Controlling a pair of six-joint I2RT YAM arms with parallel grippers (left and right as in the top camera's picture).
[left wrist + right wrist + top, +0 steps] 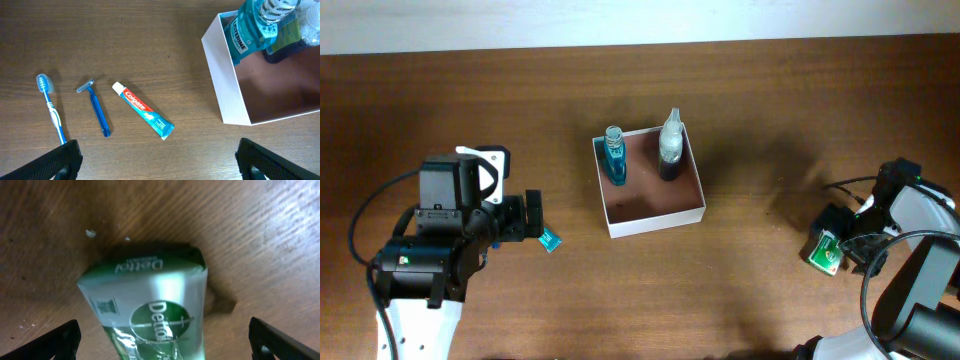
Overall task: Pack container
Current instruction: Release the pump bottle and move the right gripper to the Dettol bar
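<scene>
The container [655, 222] is a square white-walled box with a reddish-brown floor at the table's middle. A blue mouthwash bottle [613, 157] and a clear-topped dark bottle [670, 150] stand along its far wall. My left gripper [530, 218] is open and empty, hovering left of the box. In the left wrist view [159, 162] it is above a toothbrush [51, 107], a blue razor [96, 107] and a toothpaste tube [143, 110]. My right gripper [838, 240] is open at the right, its fingers [165, 340] on either side of a green Dettol soap pack [150, 295], not closed on it.
The container's white wall [225, 85] and the mouthwash bottle [250, 30] show at the right of the left wrist view. The toothpaste's tip [551, 240] pokes out beside the left gripper. The soap [825, 252] lies near the table's right edge.
</scene>
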